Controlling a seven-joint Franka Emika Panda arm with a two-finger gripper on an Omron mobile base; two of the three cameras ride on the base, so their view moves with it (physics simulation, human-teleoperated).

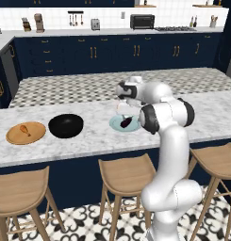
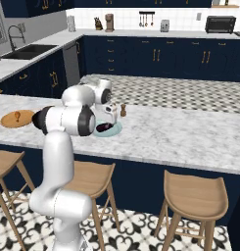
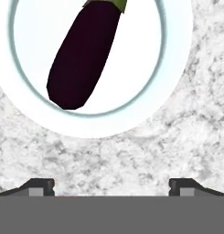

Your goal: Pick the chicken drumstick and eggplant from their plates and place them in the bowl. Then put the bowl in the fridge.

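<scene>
- Navy cabinets (image 1: 112,52) with gold handles line the back wall in the left base view, and a marble island counter (image 1: 88,136) runs across in front; on it from left to right lie the tan wooden plate (image 1: 26,132) with the chicken drumstick (image 1: 25,129) on it, the black bowl (image 1: 66,125) just beside that plate, and the pale blue-green plate (image 1: 118,124) carrying the eggplant (image 1: 126,122); my arm reaches over this last plate.
- Right base view: my gripper (image 2: 109,117) hangs just above the eggplant (image 2: 105,127) on its pale plate (image 2: 114,130); the wooden plate (image 2: 17,118) sits well apart at the far left; a small pepper mill (image 2: 123,110) stands just beyond my hand.
- Hand view: my fingertips (image 3: 40,185) stand spread wide with nothing between them, bare marble (image 3: 145,155) beneath; the eggplant (image 3: 81,55) lies slantwise on its plate (image 3: 175,41), green stem end at the top edge.
</scene>
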